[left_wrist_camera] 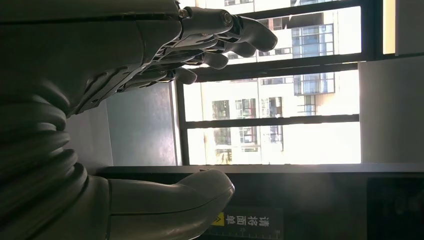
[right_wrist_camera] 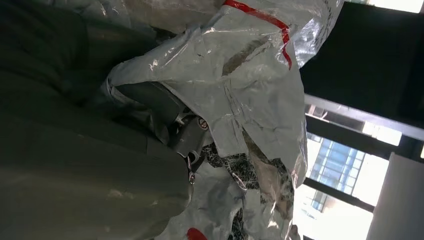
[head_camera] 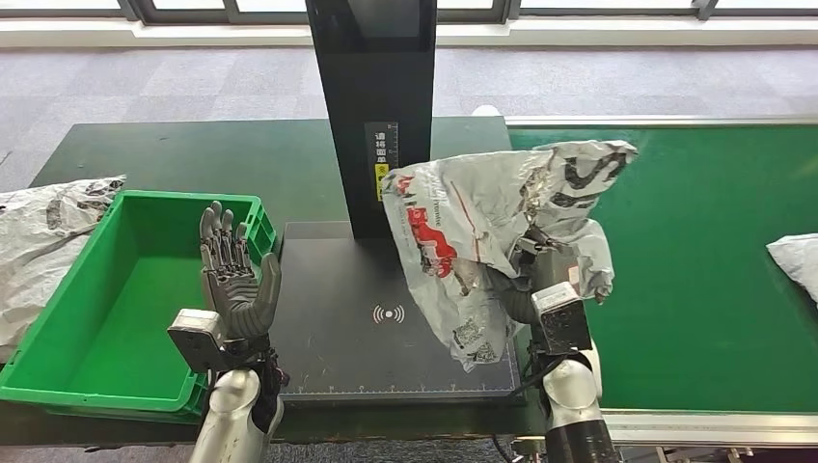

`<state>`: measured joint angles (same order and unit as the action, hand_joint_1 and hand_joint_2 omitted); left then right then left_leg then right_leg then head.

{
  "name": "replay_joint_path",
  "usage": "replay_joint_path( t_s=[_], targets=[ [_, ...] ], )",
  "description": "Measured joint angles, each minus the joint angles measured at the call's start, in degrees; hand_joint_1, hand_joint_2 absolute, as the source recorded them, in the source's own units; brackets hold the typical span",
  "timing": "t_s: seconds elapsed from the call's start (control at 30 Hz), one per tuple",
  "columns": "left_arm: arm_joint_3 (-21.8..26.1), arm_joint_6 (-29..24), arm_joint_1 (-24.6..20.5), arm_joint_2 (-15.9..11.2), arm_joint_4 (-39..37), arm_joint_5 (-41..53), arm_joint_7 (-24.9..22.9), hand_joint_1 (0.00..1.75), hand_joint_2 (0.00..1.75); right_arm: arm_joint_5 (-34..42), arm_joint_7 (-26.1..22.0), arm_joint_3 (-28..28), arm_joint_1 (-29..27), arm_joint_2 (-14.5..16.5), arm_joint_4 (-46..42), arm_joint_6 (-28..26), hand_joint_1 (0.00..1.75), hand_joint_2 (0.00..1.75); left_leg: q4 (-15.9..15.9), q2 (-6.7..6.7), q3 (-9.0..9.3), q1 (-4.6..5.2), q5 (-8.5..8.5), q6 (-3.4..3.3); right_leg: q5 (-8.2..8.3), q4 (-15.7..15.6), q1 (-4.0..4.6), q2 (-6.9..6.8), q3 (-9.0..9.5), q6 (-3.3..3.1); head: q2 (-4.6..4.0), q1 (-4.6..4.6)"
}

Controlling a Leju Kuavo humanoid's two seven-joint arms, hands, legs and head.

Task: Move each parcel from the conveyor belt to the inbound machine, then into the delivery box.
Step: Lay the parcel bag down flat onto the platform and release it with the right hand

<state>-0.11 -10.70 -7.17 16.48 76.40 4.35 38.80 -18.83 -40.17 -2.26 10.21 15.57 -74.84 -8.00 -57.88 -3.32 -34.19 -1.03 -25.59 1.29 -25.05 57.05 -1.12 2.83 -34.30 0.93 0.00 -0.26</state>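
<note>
A: Nearest the camera, what is each hand doing?

B: The left hand (head_camera: 234, 280) stands upright with its fingers spread, holding nothing, at the near right corner of the green delivery box (head_camera: 58, 328). It looks parked there, perhaps ready to take over. The right hand (head_camera: 529, 275) grips a crumpled grey parcel (head_camera: 482, 222), lifted clear over the right edge of the inbound machine's scan plate (head_camera: 328, 357).

A: Why is it held up like that?

B: Probably to carry it over and lay it on the scan plate; the parcel hangs just in front of the machine's black column. It is already off the conveyor belt (head_camera: 714, 289) and not yet in the box.

A: Do the wrist cameras add anything?

B: The right wrist view shows the fingers (right_wrist_camera: 150, 100) buried in the plastic folds, which the head view hides. The left wrist view confirms open fingers (left_wrist_camera: 220, 40) against the windows.

A: Farther off?

B: Another parcel (head_camera: 796, 260) lies at the belt's right edge.
</note>
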Motion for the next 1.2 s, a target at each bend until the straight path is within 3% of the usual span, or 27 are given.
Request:
replay_joint_path(
  t_s=[0.4, 0.43, 0.53, 0.57, 1.2],
  targets=[
    [0.0, 0.0, 0.1, 0.0, -0.1, 0.0, 0.0, 0.0, 1.75, -1.6, 0.0, -4.6, 0.4, 2.0, 5.8, 0.4, 1.75, 1.75, 0.0, 0.02, -0.01, 0.0, 0.0, 0.0, -0.01, 0.0, -0.01, -0.02, -0.02, -0.01, 0.0, 0.0],
    [0.0, 0.0, 0.1, 0.0, -0.1, 0.0, 0.0, 0.0, 1.75, -1.8, 0.0, -5.1, 0.4, 2.2, 6.6, 0.4, 1.51, 1.75, 0.0, 0.02, -0.01, 0.0, 0.0, 0.0, -0.01, 0.0, -0.01, -0.02, -0.03, -0.01, 0.0, 0.0],
    [0.0, 0.0, 0.0, 0.0, -0.2, 0.0, 0.0, 0.0, 1.75, -2.1, 0.0, -6.2, 0.7, 2.6, 9.3, -0.3, 0.2, 1.75, 0.0, 0.02, -0.01, 0.0, 0.0, 0.0, -0.01, 0.0, 0.0, -0.02, -0.04, -0.02, 0.0, 0.0],
    [0.0, 0.0, 0.0, 0.0, -0.3, 0.0, 0.0, 0.0, 1.75, -2.1, 0.0, -6.4, 0.8, 2.6, 10.2, -0.7, 0.0, 1.75, 0.0, 0.03, -0.01, 0.0, 0.0, 0.0, -0.01, 0.0, 0.0, -0.02, -0.04, -0.02, 0.0, 0.0],
    [0.0, -0.5, 0.0, 0.0, -0.7, 0.0, 0.0, 0.0, 1.75, -0.5, 0.0, -6.5, 3.0, 2.7, 18.5, -3.6, 0.0, 1.75, 0.0, 0.04, -0.01, 0.0, 0.0, 0.01, -0.01, 0.0, -0.01, -0.01, -0.07, -0.02, 0.0, 0.0]
  ],
)
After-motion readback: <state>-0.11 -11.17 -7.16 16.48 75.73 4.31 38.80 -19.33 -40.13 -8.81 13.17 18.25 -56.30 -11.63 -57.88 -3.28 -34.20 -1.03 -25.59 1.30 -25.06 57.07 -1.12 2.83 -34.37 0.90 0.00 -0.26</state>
